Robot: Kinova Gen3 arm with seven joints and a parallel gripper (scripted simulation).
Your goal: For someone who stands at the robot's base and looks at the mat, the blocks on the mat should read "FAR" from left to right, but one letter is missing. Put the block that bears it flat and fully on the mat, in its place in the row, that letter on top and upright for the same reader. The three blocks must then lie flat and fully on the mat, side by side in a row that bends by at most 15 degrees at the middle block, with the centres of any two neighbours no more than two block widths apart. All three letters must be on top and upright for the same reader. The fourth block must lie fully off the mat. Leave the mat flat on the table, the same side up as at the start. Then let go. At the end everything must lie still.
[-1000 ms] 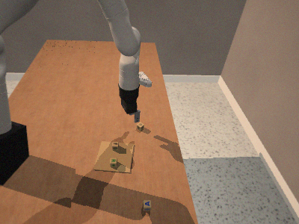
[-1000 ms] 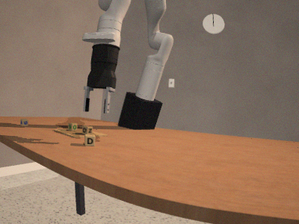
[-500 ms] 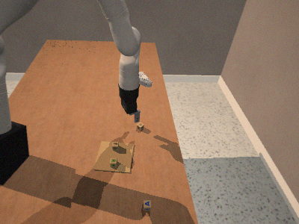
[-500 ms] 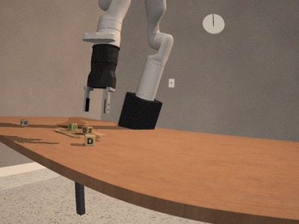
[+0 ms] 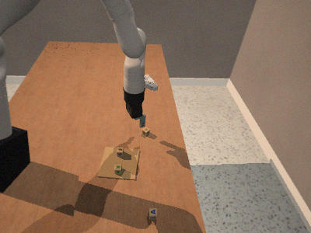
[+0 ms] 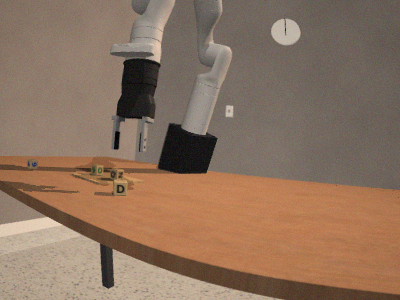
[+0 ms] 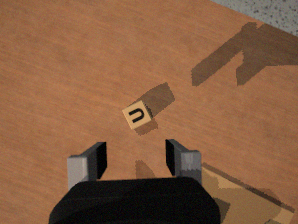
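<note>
A bare test room set up for robot trials, more lab than home. Plain grey walls (image 6: 310, 125) fill the background of the exterior view, with only a round white wall clock (image 6: 285, 31) at the upper right and a small white wall switch plate (image 6: 229, 111) near the middle. In the top view, a speckled pale stone floor (image 5: 218, 120) runs along the right side, edged by a white skirting board (image 5: 198, 81), and a beige side wall (image 5: 280, 78) closes the right edge. A long wooden orange-brown worktop (image 5: 78, 101) on a dark metal leg (image 6: 106, 265) carries a white jointed robot arm (image 6: 205, 95) on a black box-shaped pedestal (image 6: 172, 162). The only furnishing visible is this worktop.
</note>
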